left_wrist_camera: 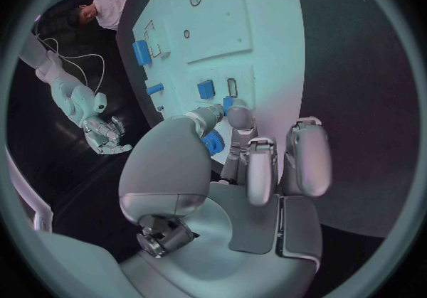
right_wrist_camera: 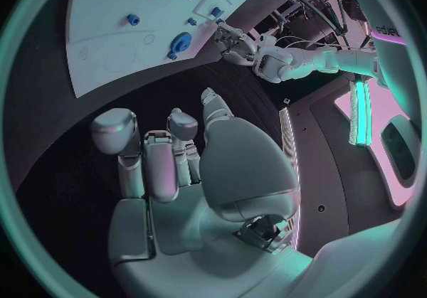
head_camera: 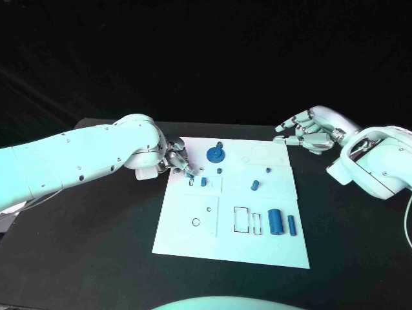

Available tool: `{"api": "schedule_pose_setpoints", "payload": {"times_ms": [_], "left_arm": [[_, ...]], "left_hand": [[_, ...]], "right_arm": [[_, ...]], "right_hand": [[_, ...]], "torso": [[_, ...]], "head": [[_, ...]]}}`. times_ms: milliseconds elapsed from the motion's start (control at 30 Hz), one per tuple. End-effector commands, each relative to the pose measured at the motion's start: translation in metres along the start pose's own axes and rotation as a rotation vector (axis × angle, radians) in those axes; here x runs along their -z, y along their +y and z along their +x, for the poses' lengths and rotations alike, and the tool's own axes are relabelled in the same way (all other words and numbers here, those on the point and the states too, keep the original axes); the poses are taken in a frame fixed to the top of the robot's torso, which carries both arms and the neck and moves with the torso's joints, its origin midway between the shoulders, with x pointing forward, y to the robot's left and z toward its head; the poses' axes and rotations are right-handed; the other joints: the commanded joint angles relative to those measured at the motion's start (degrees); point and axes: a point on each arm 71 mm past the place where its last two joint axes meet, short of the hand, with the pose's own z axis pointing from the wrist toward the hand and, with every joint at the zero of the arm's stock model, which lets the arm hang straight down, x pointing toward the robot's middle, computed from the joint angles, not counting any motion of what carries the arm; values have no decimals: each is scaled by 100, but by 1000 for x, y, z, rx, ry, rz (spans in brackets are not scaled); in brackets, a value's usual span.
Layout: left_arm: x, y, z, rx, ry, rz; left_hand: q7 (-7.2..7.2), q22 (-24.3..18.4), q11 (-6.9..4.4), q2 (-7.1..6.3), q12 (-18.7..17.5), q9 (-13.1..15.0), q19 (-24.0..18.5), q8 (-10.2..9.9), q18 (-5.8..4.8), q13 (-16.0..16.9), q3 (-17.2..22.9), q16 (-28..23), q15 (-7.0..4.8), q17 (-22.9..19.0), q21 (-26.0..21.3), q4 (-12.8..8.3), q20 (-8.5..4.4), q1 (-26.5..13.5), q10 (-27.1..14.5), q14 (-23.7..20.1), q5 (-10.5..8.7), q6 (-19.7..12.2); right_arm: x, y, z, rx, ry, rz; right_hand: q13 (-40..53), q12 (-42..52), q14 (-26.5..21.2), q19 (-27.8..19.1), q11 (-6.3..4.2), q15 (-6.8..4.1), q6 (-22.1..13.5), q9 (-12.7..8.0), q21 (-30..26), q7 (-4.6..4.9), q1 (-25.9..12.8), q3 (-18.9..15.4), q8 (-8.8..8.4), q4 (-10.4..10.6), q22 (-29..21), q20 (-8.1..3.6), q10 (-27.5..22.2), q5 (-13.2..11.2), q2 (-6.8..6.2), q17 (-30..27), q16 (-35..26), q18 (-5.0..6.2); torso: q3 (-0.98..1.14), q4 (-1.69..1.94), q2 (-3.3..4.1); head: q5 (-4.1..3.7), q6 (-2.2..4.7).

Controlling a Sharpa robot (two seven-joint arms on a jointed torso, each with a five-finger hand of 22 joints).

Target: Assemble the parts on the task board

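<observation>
The left hand [head_camera: 175, 161] pinches a small blue part [left_wrist_camera: 213, 144] at the upper-left edge of the flat white task board [head_camera: 197, 242], centre frame on the black bench [head_camera: 94, 245]. The right hand [head_camera: 304, 132] hovers off the board's upper-right corner, fingers curled on nothing. Bare board lies lower left.

Left hand [head_camera: 176, 161], left of centre in the head view: fingertips cover a small blue part [left_wrist_camera: 213, 143], its shape too hidden to tell. Task board [right_wrist_camera: 124, 35], upper left of the right wrist view: far end cut off by the circle's rim
</observation>
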Motion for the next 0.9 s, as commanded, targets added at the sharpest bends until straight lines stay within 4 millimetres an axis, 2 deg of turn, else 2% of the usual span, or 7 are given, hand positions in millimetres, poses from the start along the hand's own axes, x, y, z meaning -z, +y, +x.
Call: {"api": "schedule_pose_setpoints", "payload": {"times_ms": [33,333,900], "left_arm": [[-2,-1,4,-9,-19,24],[-6,2,15,-34,21,18],[-5,10,20,-87,67,-26]], "left_hand": [[-41,110,-9,18,20,10,33,19,60,5,701,14,-22,1509,10,-686,-6,-62,34,592,24,5],[-45,111,-12,3,24,13,34,34,60,5,716,14,-24,1509,10,-694,-8,-80,43,592,22,9],[-52,105,-19,-22,20,17,31,54,62,-6,742,14,-26,1509,4,-722,-10,-92,50,592,22,15]], "right_arm": [[0,0,1,-2,10,-2],[0,-1,2,-3,11,0],[1,-2,1,-2,11,2]], "right_hand": [[-7,2,308,-2,-36,-53,14,-5,-35,-25,58,-22,36,6,-1,-46,-17,31,-20,111,-28,74],[-7,2,308,-2,-36,-53,14,-5,-35,-25,58,-22,36,6,-1,-46,-17,31,-20,111,-28,74],[-7,2,308,-2,-36,-53,14,-5,-35,-25,58,-22,36,6,-1,-46,-17,31,-20,111,-28,74]], "torso": [[3,-1,7],[7,7,4],[9,0,4]], "head": [[3,-4],[-1,-30],[15,-45]]}}
